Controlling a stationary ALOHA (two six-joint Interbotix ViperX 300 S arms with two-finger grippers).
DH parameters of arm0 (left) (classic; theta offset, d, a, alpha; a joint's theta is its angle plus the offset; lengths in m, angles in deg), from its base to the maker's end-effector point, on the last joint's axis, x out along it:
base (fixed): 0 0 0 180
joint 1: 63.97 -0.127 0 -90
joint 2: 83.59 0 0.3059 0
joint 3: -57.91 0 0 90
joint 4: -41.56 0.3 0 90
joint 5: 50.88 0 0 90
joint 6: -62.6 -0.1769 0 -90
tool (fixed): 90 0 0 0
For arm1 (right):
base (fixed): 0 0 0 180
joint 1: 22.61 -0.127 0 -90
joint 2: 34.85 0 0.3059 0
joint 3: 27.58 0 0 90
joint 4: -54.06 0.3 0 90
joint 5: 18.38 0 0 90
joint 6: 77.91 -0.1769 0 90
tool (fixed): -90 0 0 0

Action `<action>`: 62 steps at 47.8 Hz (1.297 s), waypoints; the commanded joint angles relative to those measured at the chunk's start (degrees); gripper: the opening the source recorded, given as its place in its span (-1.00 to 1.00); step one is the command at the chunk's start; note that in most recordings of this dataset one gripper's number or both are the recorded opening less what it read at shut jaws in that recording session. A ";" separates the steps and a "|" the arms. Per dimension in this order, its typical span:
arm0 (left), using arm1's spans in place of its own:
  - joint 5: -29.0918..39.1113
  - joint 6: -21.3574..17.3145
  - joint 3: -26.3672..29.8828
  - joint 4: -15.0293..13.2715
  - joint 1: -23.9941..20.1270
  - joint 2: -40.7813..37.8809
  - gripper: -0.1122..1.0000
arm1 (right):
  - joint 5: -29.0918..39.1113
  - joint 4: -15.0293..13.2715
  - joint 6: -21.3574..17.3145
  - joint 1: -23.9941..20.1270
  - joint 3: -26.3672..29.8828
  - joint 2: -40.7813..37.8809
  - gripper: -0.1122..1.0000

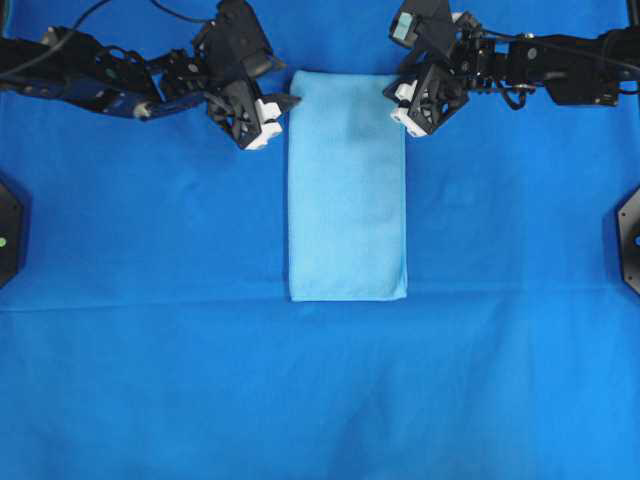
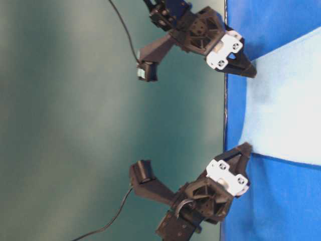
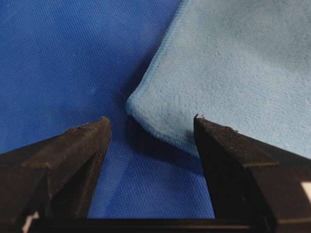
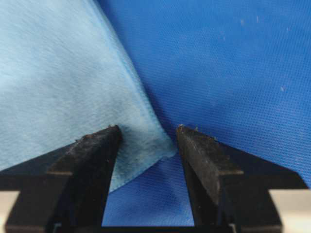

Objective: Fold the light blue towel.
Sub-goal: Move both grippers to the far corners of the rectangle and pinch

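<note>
Black fingertips [image 3: 90,141] of the left gripper [image 1: 283,104] stand spread, nothing between them but the corner of the light blue towel [image 1: 347,190] just ahead, lying untouched on the royal-blue table cloth [image 1: 150,380]. Its arm reaches in from the left, wrist angled down toward the towel's far left corner. Rightward, the towel lies flat as a long folded strip. At its far right corner the right gripper [image 1: 392,90] is likewise released, jaws straddling that corner without clamping, arm stretched in from the right.
</note>
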 commanded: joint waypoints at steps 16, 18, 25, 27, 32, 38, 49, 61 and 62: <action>5.80 -3.08 6.06 0.09 -1.05 -4.57 -0.52 | 0.00 -0.18 0.18 -0.18 0.97 -0.44 -0.18; 6.24 -3.43 6.24 0.18 -1.05 -4.66 -0.68 | -0.09 -0.18 0.18 -0.62 0.79 -0.44 -0.40; 6.50 -3.69 6.50 0.09 -1.14 -4.57 -0.73 | 0.00 -0.26 0.09 -1.14 0.62 -0.44 -0.71; 6.68 -3.78 6.68 0.09 -1.14 -4.57 -0.73 | 0.00 -0.18 0.09 -1.14 0.53 -0.35 -0.71; 7.03 -3.96 6.94 0.18 -1.23 -4.13 -0.73 | 0.26 -0.18 0.00 -1.14 0.62 -0.09 -0.71; 7.47 -4.22 7.29 0.09 -1.41 -2.37 -0.73 | 2.29 -0.18 0.00 -1.14 0.79 1.41 -0.71; 9.76 -6.33 8.17 0.09 -2.20 1.58 -0.73 | 4.92 -0.62 0.70 -0.35 0.70 6.68 -0.71; 11.78 -6.94 8.09 0.09 -1.85 3.52 -0.73 | 4.92 -0.62 0.79 -0.44 0.35 8.88 -0.71; 11.87 -6.94 7.91 0.09 -1.76 3.69 -0.73 | 4.92 -0.70 0.79 -0.53 0.26 8.96 -0.71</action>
